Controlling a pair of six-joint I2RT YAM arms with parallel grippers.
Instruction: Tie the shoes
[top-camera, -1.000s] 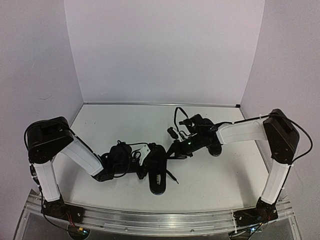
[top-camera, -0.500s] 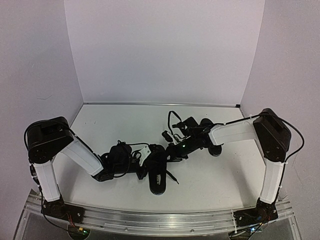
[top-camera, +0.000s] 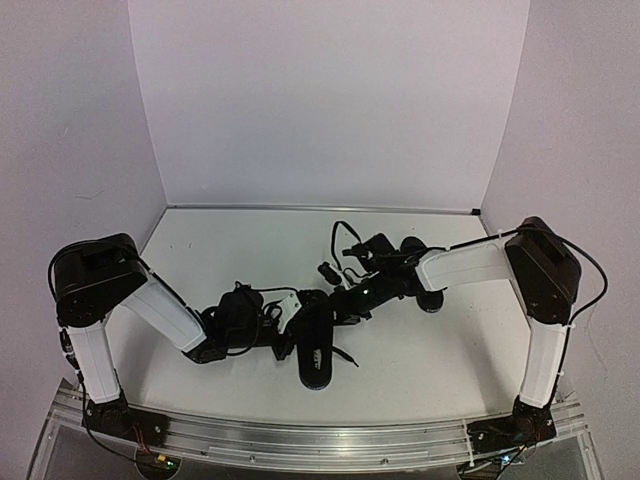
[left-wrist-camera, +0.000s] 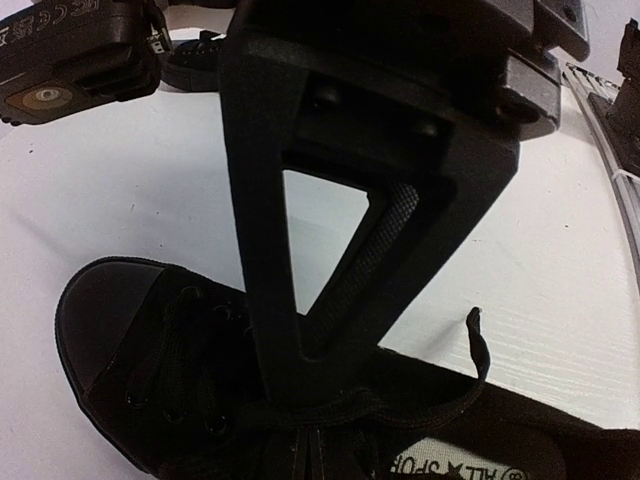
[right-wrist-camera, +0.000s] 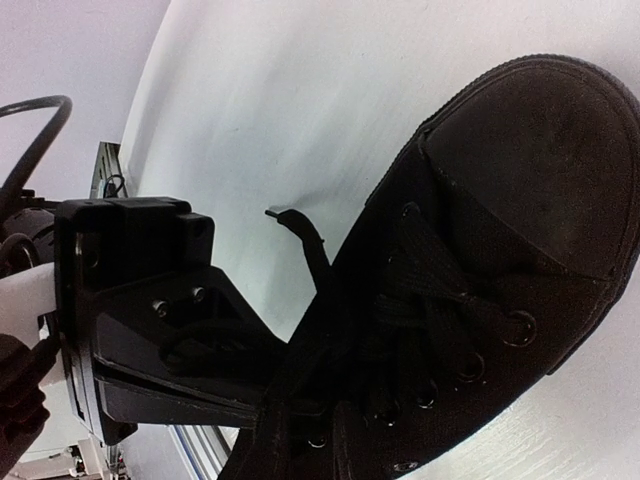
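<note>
One black shoe (top-camera: 316, 350) lies at the table's middle front with its heel toward me. It fills the left wrist view (left-wrist-camera: 130, 380) and the right wrist view (right-wrist-camera: 500, 230). My left gripper (top-camera: 294, 330) reaches it from the left. In the left wrist view a black gripper (left-wrist-camera: 305, 375) finger with a triangular cutout reaches down by the thin black lace (left-wrist-camera: 440, 400) over the eyelets. My right gripper (top-camera: 338, 303) hovers at the shoe's toe end; its jaws are lost against the dark shoe. The second shoe (top-camera: 430, 297) lies mostly hidden behind the right forearm.
The lace's free end (right-wrist-camera: 290, 218) sticks out over the white table (top-camera: 440, 350). Purple walls close the back and sides. The aluminium rail (top-camera: 320, 440) runs along the near edge. The left gripper's body (right-wrist-camera: 130, 310) shows beside the shoe in the right wrist view.
My right arm has swung left, bringing its gripper a little closer to the toe end of the near shoe. The left arm and the shoe have stayed put.
</note>
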